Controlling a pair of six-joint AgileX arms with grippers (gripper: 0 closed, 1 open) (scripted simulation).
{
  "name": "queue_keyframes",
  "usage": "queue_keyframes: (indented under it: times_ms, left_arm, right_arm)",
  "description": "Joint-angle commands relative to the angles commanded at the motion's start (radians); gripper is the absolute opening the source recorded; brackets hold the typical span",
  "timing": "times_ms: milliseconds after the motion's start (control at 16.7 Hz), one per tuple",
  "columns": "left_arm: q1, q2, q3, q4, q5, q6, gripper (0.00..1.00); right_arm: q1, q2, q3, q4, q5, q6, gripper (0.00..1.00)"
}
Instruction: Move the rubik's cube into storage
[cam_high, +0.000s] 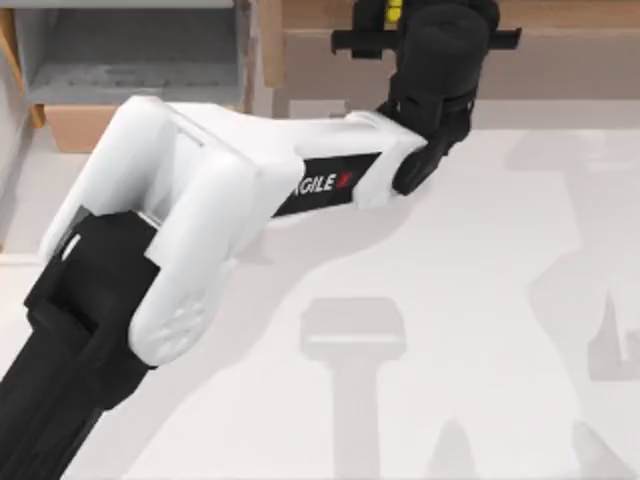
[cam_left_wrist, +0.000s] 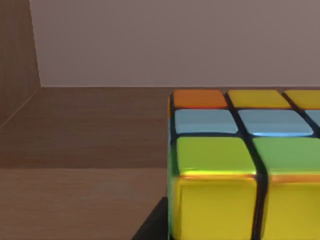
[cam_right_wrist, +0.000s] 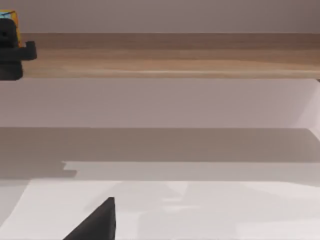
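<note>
Top view shows the AgileX left gripper (cam_high: 392, 22) at the wooden shelf (cam_high: 560, 50), seemingly clamped on the rubik's cube (cam_high: 394, 10) (grip partly hidden), storage (cam_high: 130, 60) unreached.

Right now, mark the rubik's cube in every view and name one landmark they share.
Top view: rubik's cube at the top edge, at the left gripper, over the brown shelf.
Left wrist view: rubik's cube close up, with the shelf's wood behind it.
Right wrist view: rubik's cube far off, at the shelf's level.
Shared landmark: the brown shelf.
</note>
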Motion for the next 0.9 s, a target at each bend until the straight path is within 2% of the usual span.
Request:
queue_keyframes:
  times_ms: [420,720,900]
  left_arm:
    - [-0.004,-0.004,0.003,0.002,-0.003,0.001,0.00]
    - [-0.015,-0.101,0.039,0.088,-0.074,-0.018,0.00]
    - [-0.029,-0.118,0.010,0.084,-0.082,-0.014,0.00]
  right_arm:
    - [0.000,0.000,0.000,0.000,0.000,0.000,1.00]
    - [0.000,0.000,0.000,0.000,0.000,0.000,1.00]
    - [0.000,0.000,0.000,0.000,0.000,0.000,1.00]
